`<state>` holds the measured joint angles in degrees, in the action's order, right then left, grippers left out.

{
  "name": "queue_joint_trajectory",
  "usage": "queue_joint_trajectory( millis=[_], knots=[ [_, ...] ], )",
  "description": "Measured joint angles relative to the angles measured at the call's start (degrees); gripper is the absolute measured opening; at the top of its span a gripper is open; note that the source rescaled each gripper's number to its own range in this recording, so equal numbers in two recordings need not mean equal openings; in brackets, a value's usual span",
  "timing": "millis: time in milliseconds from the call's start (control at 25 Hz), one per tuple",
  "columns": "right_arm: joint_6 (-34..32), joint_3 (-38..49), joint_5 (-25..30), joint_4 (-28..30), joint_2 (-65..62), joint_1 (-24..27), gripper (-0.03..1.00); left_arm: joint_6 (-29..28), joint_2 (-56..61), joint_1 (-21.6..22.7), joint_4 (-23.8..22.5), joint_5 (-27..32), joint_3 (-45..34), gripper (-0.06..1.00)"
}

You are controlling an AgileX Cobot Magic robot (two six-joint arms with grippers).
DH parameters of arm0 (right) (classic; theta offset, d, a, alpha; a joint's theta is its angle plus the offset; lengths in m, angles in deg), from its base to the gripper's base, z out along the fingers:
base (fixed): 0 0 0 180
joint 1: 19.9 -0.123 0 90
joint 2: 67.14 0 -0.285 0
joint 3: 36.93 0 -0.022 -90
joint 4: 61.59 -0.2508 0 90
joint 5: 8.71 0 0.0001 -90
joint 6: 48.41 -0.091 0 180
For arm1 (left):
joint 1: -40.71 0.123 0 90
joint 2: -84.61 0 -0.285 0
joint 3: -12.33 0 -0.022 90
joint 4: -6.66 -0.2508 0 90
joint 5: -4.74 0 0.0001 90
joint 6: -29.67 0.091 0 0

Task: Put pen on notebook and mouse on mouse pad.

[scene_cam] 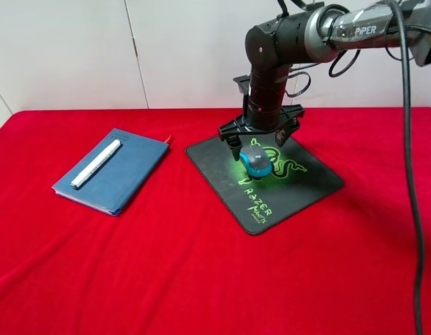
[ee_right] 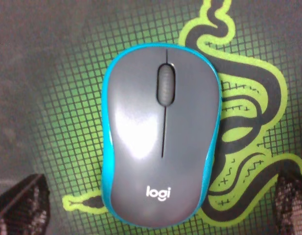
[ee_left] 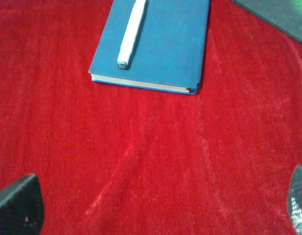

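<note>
Right end effector (scene_cam: 260,142) hangs directly over the mouse (scene_cam: 256,160), jaws spread wide to either side of it; nothing is pinched. In the right wrist view the two fingertips (ee_right: 21,205) sit at the lower corners of the frame, well clear of the mouse's (ee_right: 161,134) teal sides.

Mouse rests flat on the mouse pad (scene_cam: 299,185), over the green snake logo. Pen (scene_cam: 96,163) lies lengthwise on the closed notebook (scene_cam: 128,174), whole length supported by the cover. Both placements look complete.

Left end effector (ee_left: 151,205): fingers spread apart, empty, above bare red worktop (scene_cam: 201,265) near the notebook's edge (ee_left: 141,84).

Risks, as judged:
- Right arm retreat. If it moves sideways before lifting, a fingertip could catch the mouse and push it toward the pad's edge. A straight lift first avoids this.
- Pen is round and lies free on a smooth cover; a bump to the notebook from the left arm could roll it off onto the cloth.

Containers: none in view. Notebook and pad serve only as flat supports, each carrying one item.
</note>
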<state>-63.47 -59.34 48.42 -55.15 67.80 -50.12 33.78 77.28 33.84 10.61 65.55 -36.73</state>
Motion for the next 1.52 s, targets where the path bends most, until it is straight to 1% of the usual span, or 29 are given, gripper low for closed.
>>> queue_joint_trajectory(
  millis=[200,560,960,1120,1320,1520],
  knots=[
    [1.79,0.0,2.28,-0.01,-2.86,0.0,1.0,0.0,0.0,0.0,0.0,0.0,0.0,1.0],
    [2.3,0.0,11.63,-0.42,-11.73,0.0,1.0,0.0,0.0,0.0,0.0,0.0,0.0,1.0],
    [2.3,0.44,12.5,-4.11,-19.33,0.0,1.0,0.0,0.0,0.0,0.0,0.0,0.0,1.0],
    [3.63,4.51,12.5,-5.76,-23.2,0.0,1.0,0.0,0.0,0.0,0.0,0.0,0.0,1.0],
    [5.12,12.61,12.5,-6.05,-29.68,-0.05,1.0,0.0,0.0,0.0,0.0,0.0,0.0,1.0],
    [5.29,21.14,12.57,-6.06,-36.54,-0.05,1.0,0.0,0.0,0.0,0.0,0.0,0.0,1.0]
  ],
)
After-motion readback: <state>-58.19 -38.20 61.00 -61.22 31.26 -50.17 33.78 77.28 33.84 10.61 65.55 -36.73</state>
